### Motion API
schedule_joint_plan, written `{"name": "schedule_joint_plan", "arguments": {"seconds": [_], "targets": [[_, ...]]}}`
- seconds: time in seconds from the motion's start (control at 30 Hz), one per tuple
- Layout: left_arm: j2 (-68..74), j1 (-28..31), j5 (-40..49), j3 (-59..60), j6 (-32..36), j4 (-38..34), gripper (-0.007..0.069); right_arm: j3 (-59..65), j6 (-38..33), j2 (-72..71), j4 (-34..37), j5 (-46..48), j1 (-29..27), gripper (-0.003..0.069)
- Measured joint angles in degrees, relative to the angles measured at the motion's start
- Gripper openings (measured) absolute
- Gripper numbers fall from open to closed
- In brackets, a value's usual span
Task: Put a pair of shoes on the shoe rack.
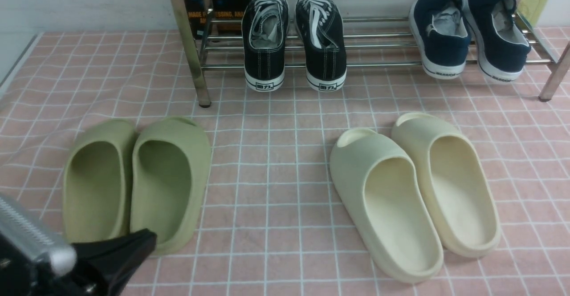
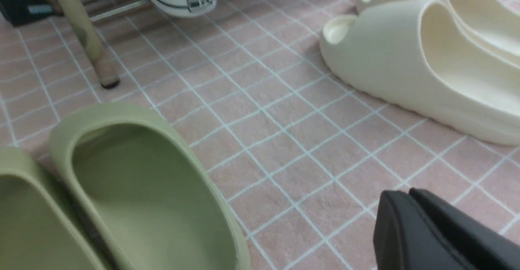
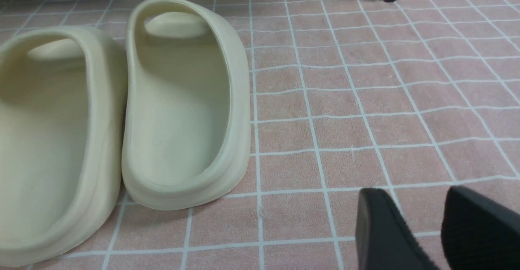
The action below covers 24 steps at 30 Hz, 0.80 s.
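Both black sneakers (image 1: pixel 294 42) are sitting side by side on the shoe rack (image 1: pixel 378 33), toes in, heels overhanging the front rod, so placement is looking done. Black canvas, white laces, white soles, white stitching, logo tab on each heel; toe caps are facing away, can't confirm them. Left gripper (image 1: pixel 133 247) is hanging low near the green slides (image 1: pixel 138 180), fingers pressed together, carrying nothing, still moving. Right gripper (image 3: pixel 426 229) is sitting with a gap between its fingers, empty, beside the cream slides (image 3: pixel 122 111). Navy slip-ons (image 1: pixel 472 33) are occupying the rack's right end.
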Motion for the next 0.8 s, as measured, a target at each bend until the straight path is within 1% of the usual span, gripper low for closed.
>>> {"name": "schedule_joint_plan", "arguments": {"seconds": [0.13,0.17,0.2,0.23,0.27,0.3,0.37,0.43,0.53,0.67,0.73,0.8], "targets": [[-10.7,10.2,-0.7,3.5,0.0,0.0,0.0034,0.0,0.0,0.0,0.0,0.0,0.0,0.0239],[-11.1,10.7,-0.7,3.6,0.0,0.0,0.0034,0.0,0.0,0.0,0.0,0.0,0.0,0.0239],[-15.0,15.4,-1.7,5.0,0.0,0.0,0.0036,0.0,0.0,0.0,0.0,0.0,0.0,0.0239],[-17.0,17.8,-2.4,5.8,0.0,0.0,0.0036,0.0,0.0,0.0,0.0,0.0,0.0,0.0239],[-17.4,18.3,-2.6,6.0,0.0,0.0,0.0036,0.0,0.0,0.0,0.0,0.0,0.0,0.0239],[-19.9,21.4,-3.5,7.3,0.0,0.0,0.0036,0.0,0.0,0.0,0.0,0.0,0.0,0.0239],[-22.2,23.7,-4.6,8.4,0.0,0.0,0.0034,0.0,0.0,0.0,0.0,0.0,0.0,0.0239],[-25.9,27.5,-5.8,11.5,0.0,0.0,0.0024,0.0,0.0,0.0,0.0,0.0,0.0,0.0239],[-27.0,29.2,-5.0,12.9,0.0,-0.6,0.0018,0.0,0.0,0.0,0.0,0.0,0.0,0.0239],[-27.2,29.3,0.8,13.1,0.1,-2.4,0.0019,0.0,0.0,0.0,0.0,0.0,0.0,0.0239],[-27.2,29.3,4.4,13.1,0.8,-4.4,0.0019,0.0,0.0,0.0,0.0,0.0,0.0,0.0239],[-27.2,29.3,8.8,13.1,3.0,-8.4,0.0019,0.0,0.0,0.0,0.0,0.0,0.0,0.0239]]}}
